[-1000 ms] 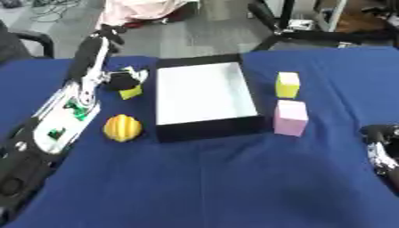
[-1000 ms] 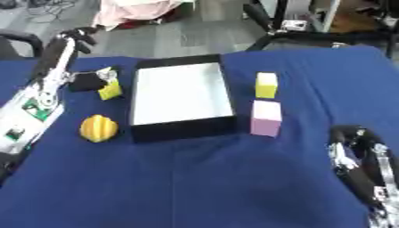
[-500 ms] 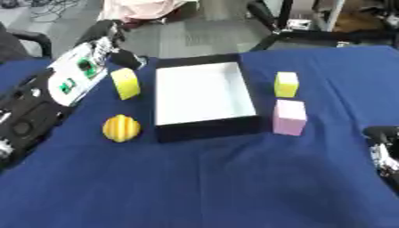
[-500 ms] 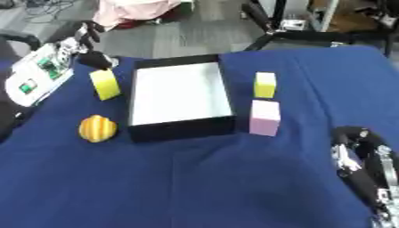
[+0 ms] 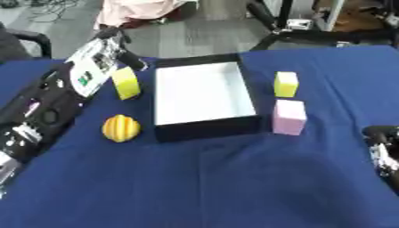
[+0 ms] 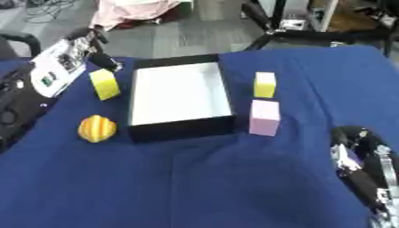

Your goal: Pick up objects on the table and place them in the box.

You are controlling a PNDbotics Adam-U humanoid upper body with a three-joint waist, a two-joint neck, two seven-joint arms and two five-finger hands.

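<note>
One left robot hand (image 5: 117,42) fingers straight, beside yellow block (image 5: 126,83).

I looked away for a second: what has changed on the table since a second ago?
The left hand was over the yellow block left of the box; it has come down a little and is now at the block's upper left, leaving the block standing free. The striped yellow ball, second yellow block, pink block and right hand stayed put.
</note>
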